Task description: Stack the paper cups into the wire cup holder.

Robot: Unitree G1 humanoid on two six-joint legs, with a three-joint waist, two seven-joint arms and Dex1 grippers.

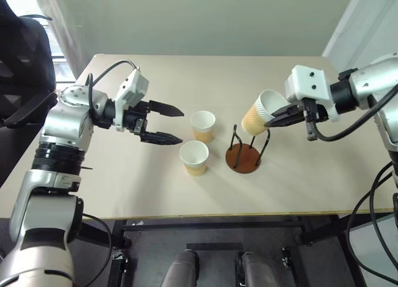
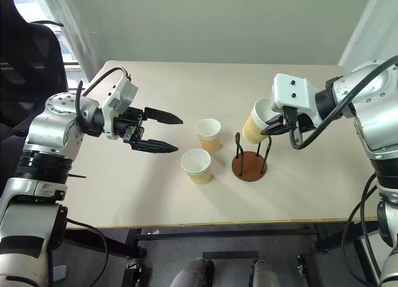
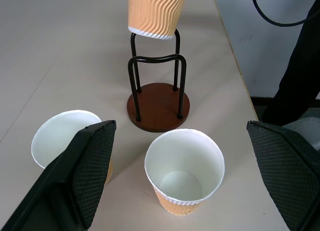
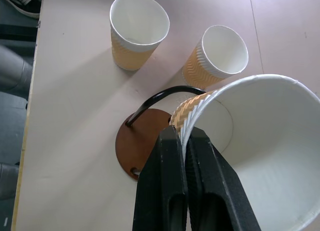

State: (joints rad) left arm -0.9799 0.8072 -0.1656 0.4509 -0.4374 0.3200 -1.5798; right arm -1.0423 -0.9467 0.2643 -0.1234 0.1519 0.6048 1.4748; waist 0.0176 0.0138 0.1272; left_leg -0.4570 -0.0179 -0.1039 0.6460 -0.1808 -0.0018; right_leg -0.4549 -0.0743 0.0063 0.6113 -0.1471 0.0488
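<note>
My right gripper (image 1: 281,116) is shut on the rim of a tan-orange paper cup (image 1: 260,113), pinching its wall (image 4: 186,118) between both fingers. The cup hangs tilted just above the wire cup holder (image 1: 244,157), its bottom (image 3: 151,32) close over the black wire loops. Two more paper cups stand upright on the table to the left of the holder, one farther back (image 1: 203,125) and one nearer (image 1: 194,157). My left gripper (image 1: 173,123) hovers open to the left of those two cups, pointing toward them, with nothing between its fingers (image 3: 80,171).
The light wooden table (image 1: 149,194) has bare room in front of and behind the cups. A black chair (image 1: 22,57) stands off the table's left side. The table's right edge runs close beside the holder in the left wrist view.
</note>
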